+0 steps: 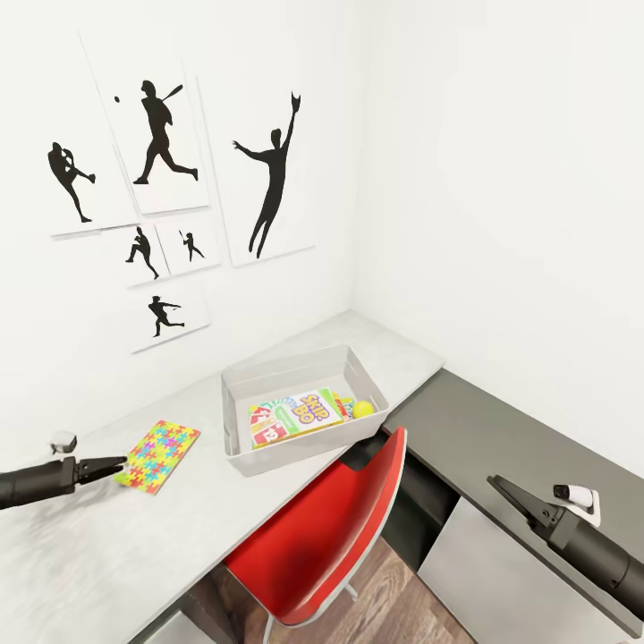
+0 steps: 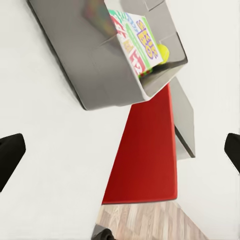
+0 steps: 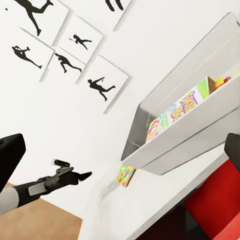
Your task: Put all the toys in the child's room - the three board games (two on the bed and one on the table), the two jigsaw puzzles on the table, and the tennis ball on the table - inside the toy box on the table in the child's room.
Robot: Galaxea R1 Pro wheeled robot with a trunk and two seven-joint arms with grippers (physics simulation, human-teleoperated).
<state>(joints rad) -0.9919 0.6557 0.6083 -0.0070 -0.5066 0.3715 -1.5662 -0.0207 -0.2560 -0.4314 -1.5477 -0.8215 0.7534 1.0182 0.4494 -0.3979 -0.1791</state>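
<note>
While most toys already lie in the toy box (image 1: 234, 420), with the SKIP BO game (image 1: 309, 410) flat on top and the ball (image 1: 362, 410) in its right corner, one puzzle (image 1: 159, 455) left out on the table (image 1: 80, 555), just left of the box, flat, angled toward the far wall

Left gripper (image 1: 114, 464) in the air left of the puzzle, clearly short of it, not touching; fingers look nearly closed to a point in the head view, yet the left wrist view has the two tips wide apart at either edge, so how far open: cannot tell; nothing held

Right gripper (image 1: 503, 491) low over the dark side unit (image 1: 501, 429), right of the red chair (image 1: 331, 537), well apart from the box; fingers look drawn together, nothing between them, though the wrist view shows the tips apart at the edges, so not certain either

Puzzle probably light, thin, fairly stiff as one slab, lying flush with the smooth top, so hard to get a finger under; likely to slide rather than lift. Best taken by an edge or corner: perhaps nudged to overhang the table's near edge, then pinched top and bottom. Risk: slipping from a shallow pinch, or catching on the box rim on the way in
</note>
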